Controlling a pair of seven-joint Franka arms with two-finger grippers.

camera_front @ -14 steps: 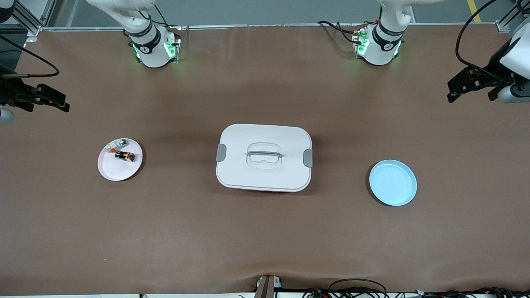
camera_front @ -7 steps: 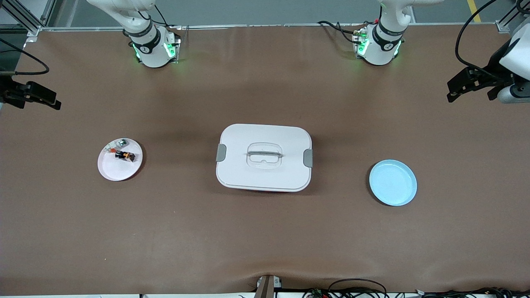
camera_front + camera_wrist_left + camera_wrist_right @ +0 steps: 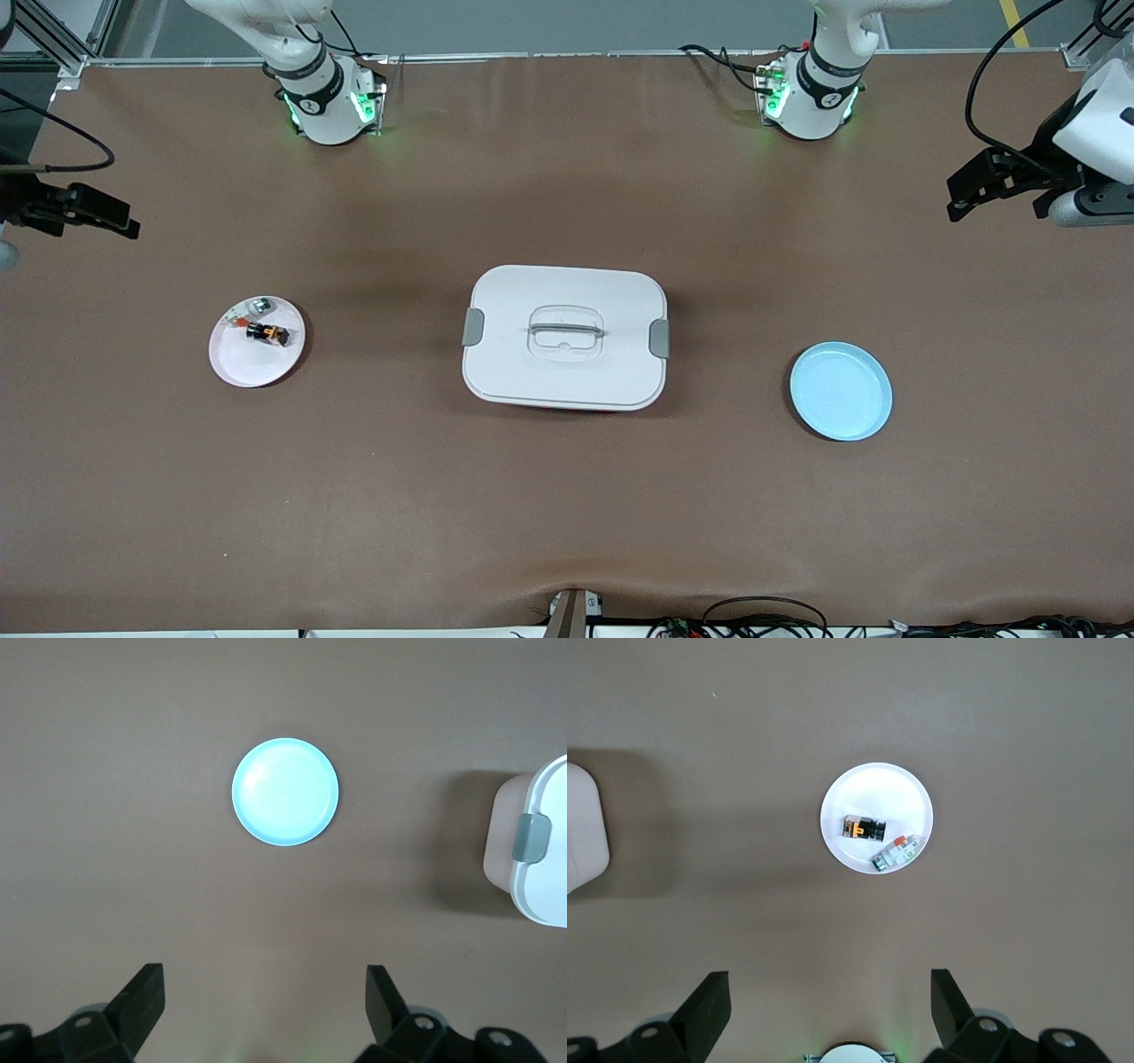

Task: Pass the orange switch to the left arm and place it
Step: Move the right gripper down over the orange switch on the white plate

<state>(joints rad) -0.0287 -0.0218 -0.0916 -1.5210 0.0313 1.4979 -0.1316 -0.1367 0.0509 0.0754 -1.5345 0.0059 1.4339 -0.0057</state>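
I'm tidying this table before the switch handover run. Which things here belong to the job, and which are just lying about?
Job:
orange switch on the pink plate
box, to avoid
blue plate, probably the drop spot
right gripper, open, raised at its end of the table
left gripper, open, likewise

Lying about:
white-and-orange part sharing the pink plate

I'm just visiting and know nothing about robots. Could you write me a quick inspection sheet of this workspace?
Surface: brown table, smooth at its near edge.
Job's things: orange switch on the pink plate; closed white box mid-table; blue plate bare.
Clutter: small white-and-orange part beside the switch.
Grippers: right gripper and left gripper open, holding nothing, over the table's ends.
Cables: black leads by both arms; tangle at the near edge.
Surroundings: metal framing at the corners.
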